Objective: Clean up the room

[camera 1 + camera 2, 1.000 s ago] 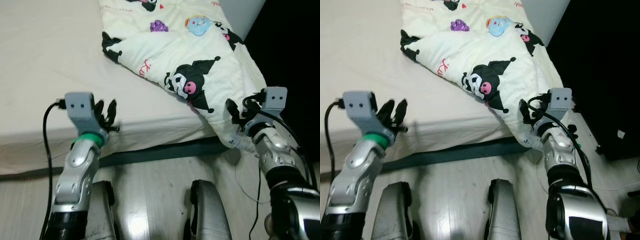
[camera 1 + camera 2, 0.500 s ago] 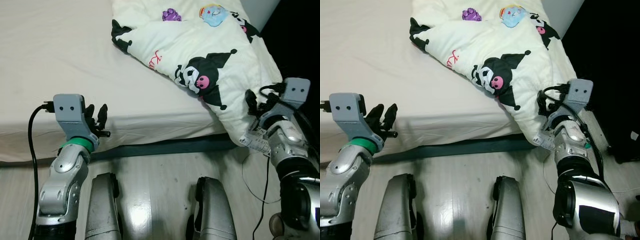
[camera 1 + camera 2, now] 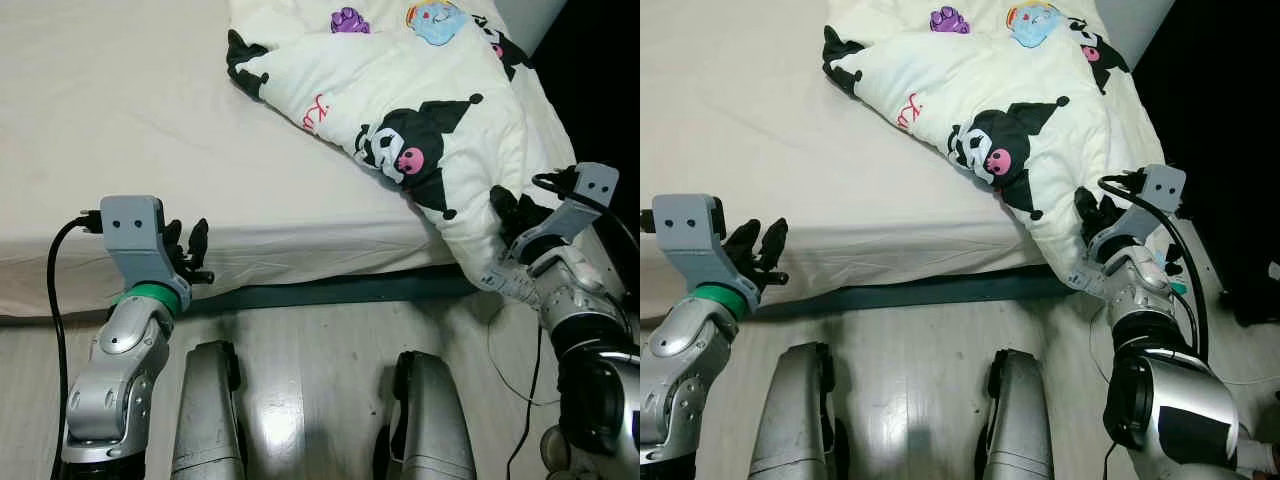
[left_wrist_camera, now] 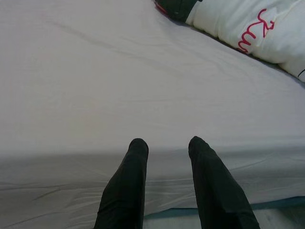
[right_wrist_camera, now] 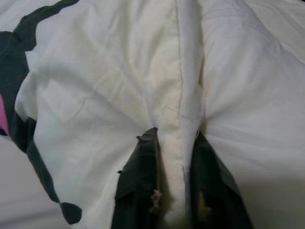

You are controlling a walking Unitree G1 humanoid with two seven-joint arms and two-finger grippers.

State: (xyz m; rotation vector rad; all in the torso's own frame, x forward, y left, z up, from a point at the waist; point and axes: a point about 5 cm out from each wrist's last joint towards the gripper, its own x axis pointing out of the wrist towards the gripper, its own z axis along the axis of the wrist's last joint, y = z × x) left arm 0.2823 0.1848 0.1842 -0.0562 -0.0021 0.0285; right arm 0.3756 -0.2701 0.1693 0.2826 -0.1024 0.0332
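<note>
A cream comforter [image 3: 400,90] with black cartoon prints lies bunched on the right of the bed, and its corner hangs over the bed's front right edge. My right gripper [image 3: 515,212] sits at that hanging corner. In the right wrist view its fingers [image 5: 143,162] are shut on a stitched fold of the comforter [image 5: 181,95]. My left gripper [image 3: 186,235] is open at the bed's front edge, left of centre, with nothing between its fingers [image 4: 133,181]. It points across the bare cream sheet [image 4: 119,71].
The bed sheet [image 3: 120,100] is flat and bare on the left. A dark base strip [image 3: 330,290] runs under the mattress. My legs [image 3: 205,400] stand on pale wood floor [image 3: 310,340]. A thin cable [image 3: 515,370] lies on the floor at the right, beside a dark area [image 3: 600,80].
The camera view has shifted. My left gripper has drawn back slightly to the bed's front edge, still open. The right gripper stays at the comforter's hanging corner.
</note>
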